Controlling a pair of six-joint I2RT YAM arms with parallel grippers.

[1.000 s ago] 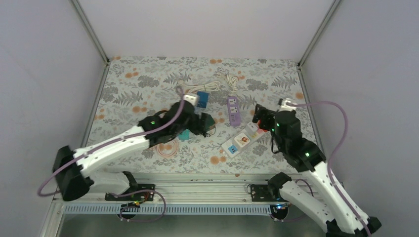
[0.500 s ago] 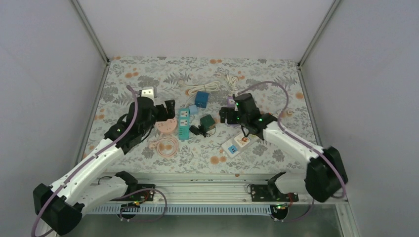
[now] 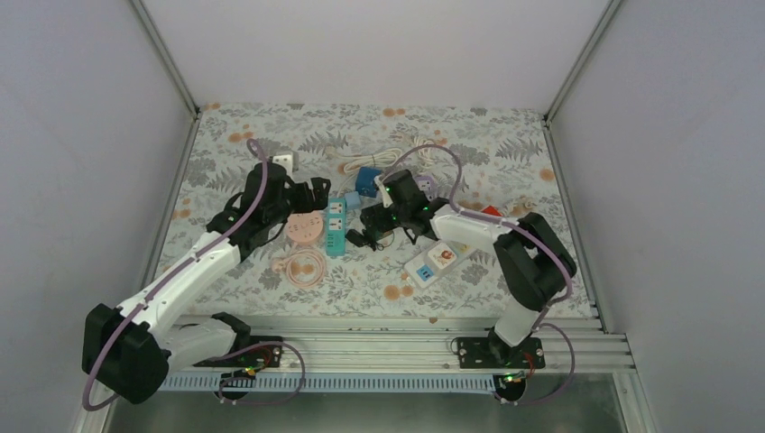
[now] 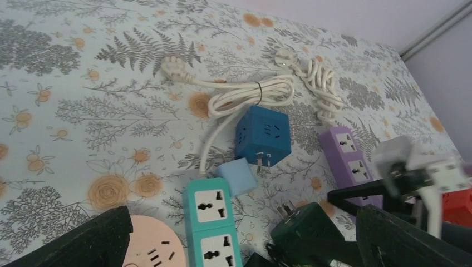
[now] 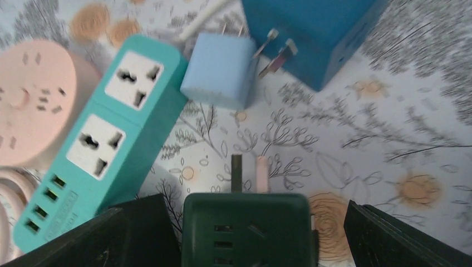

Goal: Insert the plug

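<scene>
At the bottom centre of the right wrist view, the dark green plug cube (image 5: 245, 232) lies between the right gripper's (image 5: 250, 218) spread-apart fingers, prongs pointing up-frame.

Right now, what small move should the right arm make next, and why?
Probably close the right gripper on the green plug cube: it sits between the open jaws, prongs pointing away, with a gap on one side. The teal strip lies nearby.

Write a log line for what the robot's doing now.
left tool: open | right tool: open around green plug cube | green plug cube: not inserted | teal strip: sockets empty
</scene>
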